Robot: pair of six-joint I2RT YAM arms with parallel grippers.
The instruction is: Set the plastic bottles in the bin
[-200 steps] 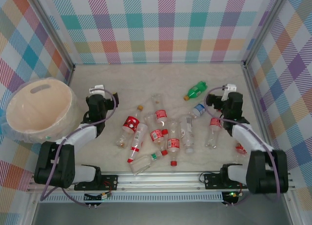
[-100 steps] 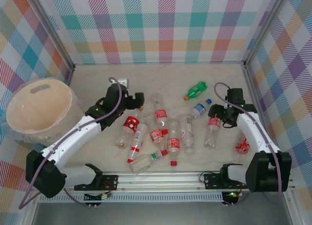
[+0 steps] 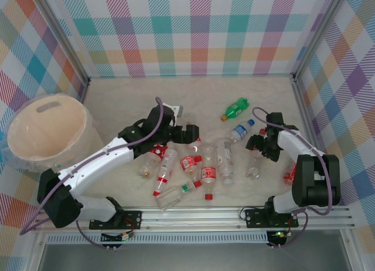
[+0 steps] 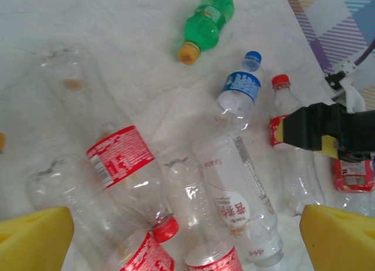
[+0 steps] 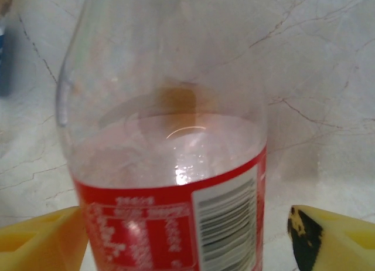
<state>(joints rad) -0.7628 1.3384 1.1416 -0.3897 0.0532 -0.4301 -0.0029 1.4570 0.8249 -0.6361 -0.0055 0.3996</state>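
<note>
- Top view: the bin (image 3: 38, 108) stands at the left edge of the table (image 3: 129, 98), upright, mouth open, with no bottle visible inside.
- The plastic bottles (image 3: 193, 162) lie on their sides in a loose cluster mid-table, well apart from the bin. Most have red labels.
- A green bottle (image 3: 235, 108) with a yellow cap lies at the far side of the cluster. A blue-labelled bottle (image 3: 240, 131) lies just nearer than it.
- The left gripper (image 3: 186, 136) hangs over the far part of the cluster, its arm stretched diagonally from the base.
- The right gripper (image 3: 261, 146) sits low over a red-labelled bottle (image 3: 254, 165) at the cluster's right side.
- Left wrist view: the yellow pads (image 4: 32, 241) stand at the two bottom corners, spread wide with nothing clamped. Several bottles lie crossed below them. Beyond these lie the green bottle and the blue-labelled one.
- The right gripper's dark finger crosses the red-labelled bottle at right.
- Right wrist view: the red-labelled bottle sits between the yellow fingers (image 5: 41, 239). The left one is touching or just beside its wall. The right one stands clear with marble showing in the gap, so the jaws straddle the bottle without clamping it.
</note>
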